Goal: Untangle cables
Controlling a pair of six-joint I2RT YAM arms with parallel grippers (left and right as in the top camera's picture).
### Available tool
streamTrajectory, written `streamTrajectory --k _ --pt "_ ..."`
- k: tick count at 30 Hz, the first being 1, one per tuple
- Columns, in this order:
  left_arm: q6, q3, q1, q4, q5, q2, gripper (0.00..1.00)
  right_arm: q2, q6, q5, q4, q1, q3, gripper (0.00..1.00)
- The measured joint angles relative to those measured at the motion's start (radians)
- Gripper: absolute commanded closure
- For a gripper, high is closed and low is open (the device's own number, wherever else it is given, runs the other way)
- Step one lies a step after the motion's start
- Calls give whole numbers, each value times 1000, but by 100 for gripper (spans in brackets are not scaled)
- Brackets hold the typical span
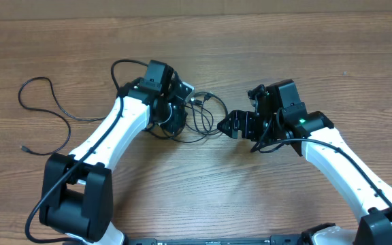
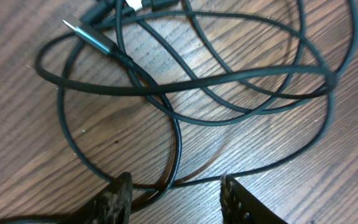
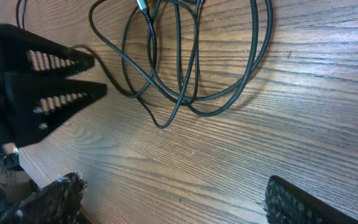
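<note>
The cables [image 1: 206,114] lie as a tangle of thin black loops on the wooden table between my two grippers. In the left wrist view the loops [image 2: 166,91] cross each other, and a silvery plug tip [image 2: 82,34] shows at top left. My left gripper [image 1: 177,119] is open at the tangle's left edge, with one strand running between its fingertips [image 2: 178,193]. My right gripper [image 1: 226,126] is open and empty just right of the tangle. In its wrist view its jaws [image 3: 179,202] hover over bare wood below the loops [image 3: 194,81].
Another thin black cable [image 1: 69,116] lies apart in a loose loop at the far left, its plug end [image 1: 24,148] toward the front. The left gripper's black fingers [image 3: 55,81] show at the left of the right wrist view.
</note>
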Motion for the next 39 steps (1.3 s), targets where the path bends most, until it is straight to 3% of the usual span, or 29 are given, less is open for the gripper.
streamTrajectory --k 13,15,19,26,34,39 --pt "1 -45 -11 38 0 151 59 0 1 0 0 0 0 8" --pt "0 -43 -21 44 0 156 65 0 1 1 -1 0 0 8" --pt "0 -39 -44 39 3 164 94 0 1 0 0 0 0 8" --pt "-29 -26 -59 -14 -29 168 95 0 1 1 0 0 0 8" --pt "-44 151 -59 -309 -73 158 96 0 1 1 -1 0 0 8" --pt "54 339 -59 -564 -70 100 96 0 0 1 0 0 0 8"
